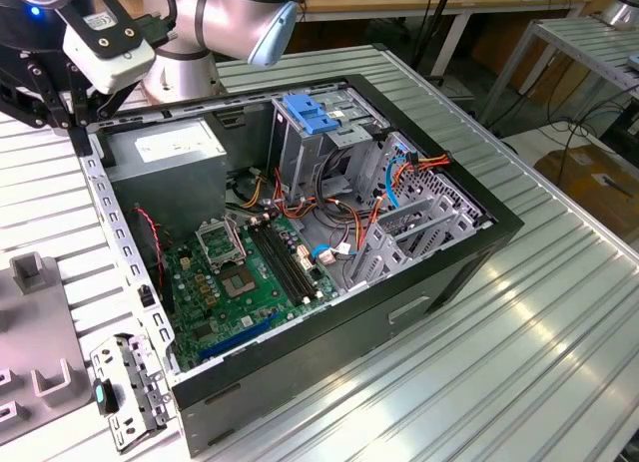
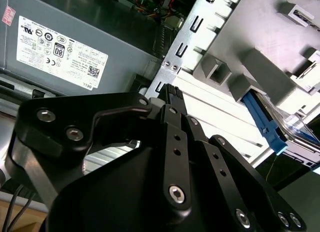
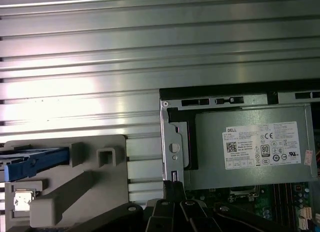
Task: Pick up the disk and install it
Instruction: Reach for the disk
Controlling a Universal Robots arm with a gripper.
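The disk (image 3: 36, 162) (one blue rail shows, the rest is cut off) sits in a grey moulded holder (image 3: 80, 187) on the ribbed aluminium worktop (image 3: 150, 51), beside the open computer case (image 1: 300, 382). The black hand (image 2: 170, 91) hangs over the case's perforated edge, near the power-supply box (image 3: 250, 152); it is closed.

Disk (image 3: 34, 162) cut off at edge in first wrist view, partly hidden by grey fixture (image 3: 75, 187). In second wrist view the fixture covers only a little of it, w/ blue rail (image 2: 262, 119) showing. PSU (image 1: 165, 148) label too small to read in exterior view.
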